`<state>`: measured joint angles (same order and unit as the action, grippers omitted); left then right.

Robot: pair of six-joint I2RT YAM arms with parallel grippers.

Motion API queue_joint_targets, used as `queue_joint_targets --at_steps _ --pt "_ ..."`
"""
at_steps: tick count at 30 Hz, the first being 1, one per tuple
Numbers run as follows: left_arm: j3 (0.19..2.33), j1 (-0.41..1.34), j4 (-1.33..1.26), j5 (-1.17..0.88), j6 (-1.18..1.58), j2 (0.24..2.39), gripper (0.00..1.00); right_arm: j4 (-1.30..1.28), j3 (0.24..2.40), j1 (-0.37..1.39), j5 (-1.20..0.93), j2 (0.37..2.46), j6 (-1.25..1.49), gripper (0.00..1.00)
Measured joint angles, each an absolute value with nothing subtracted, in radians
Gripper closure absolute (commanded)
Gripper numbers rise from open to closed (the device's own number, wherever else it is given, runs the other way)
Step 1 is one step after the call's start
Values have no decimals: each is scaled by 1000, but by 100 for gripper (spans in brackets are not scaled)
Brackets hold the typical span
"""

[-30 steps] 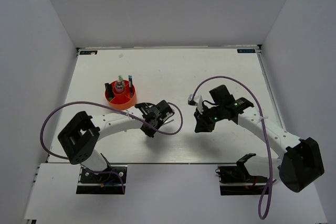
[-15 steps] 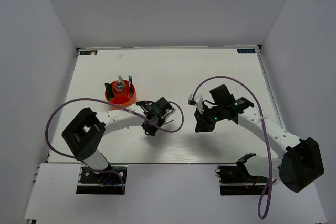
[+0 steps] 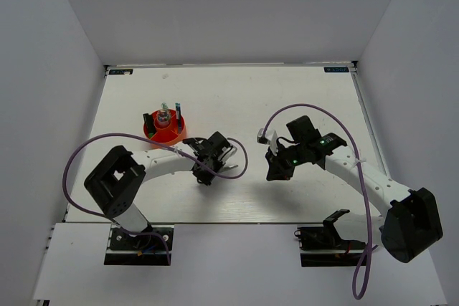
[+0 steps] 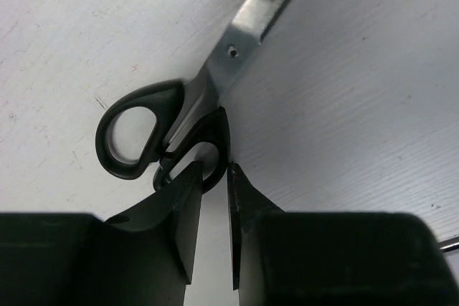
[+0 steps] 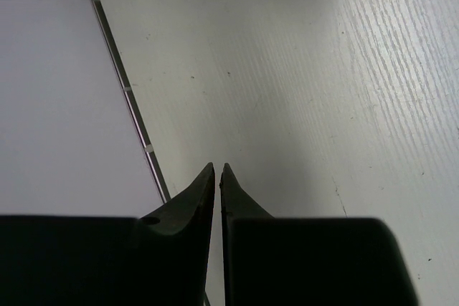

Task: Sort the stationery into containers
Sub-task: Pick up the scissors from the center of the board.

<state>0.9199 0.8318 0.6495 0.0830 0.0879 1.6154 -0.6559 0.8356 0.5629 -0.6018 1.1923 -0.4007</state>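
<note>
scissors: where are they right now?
The scissors lie flat on the table, left of centre, one black handle loop between the left pincer's fingertips (left wrist view); the orange cup stands just beyond, to the left.

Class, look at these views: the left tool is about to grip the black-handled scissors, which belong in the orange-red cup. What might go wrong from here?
1. The left tool is about to pinch only the rim of one handle loop of the black-handled steel scissors, far from the blades. Once lifted, they may swing or slip out.
2. The round orange-red plastic cup already holds upright items. The long scissors could knock them or tip the cup.
</note>
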Motion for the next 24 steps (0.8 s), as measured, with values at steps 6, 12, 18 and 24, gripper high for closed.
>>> queue_joint_targets --at_steps 6,12,18,24 --pt "907 811 634 64 86 1611 64 -656 836 561 -602 1193 -401 90" --pt "894 805 616 58 82 1602 64 -656 836 558 -602 1193 -401 90" --pt "880 804 597 51 88 1594 75 -656 836 556 -602 1193 -401 90" --pt "870 804 576 45 96 1588 100 -656 836 554 -602 1193 -401 86"
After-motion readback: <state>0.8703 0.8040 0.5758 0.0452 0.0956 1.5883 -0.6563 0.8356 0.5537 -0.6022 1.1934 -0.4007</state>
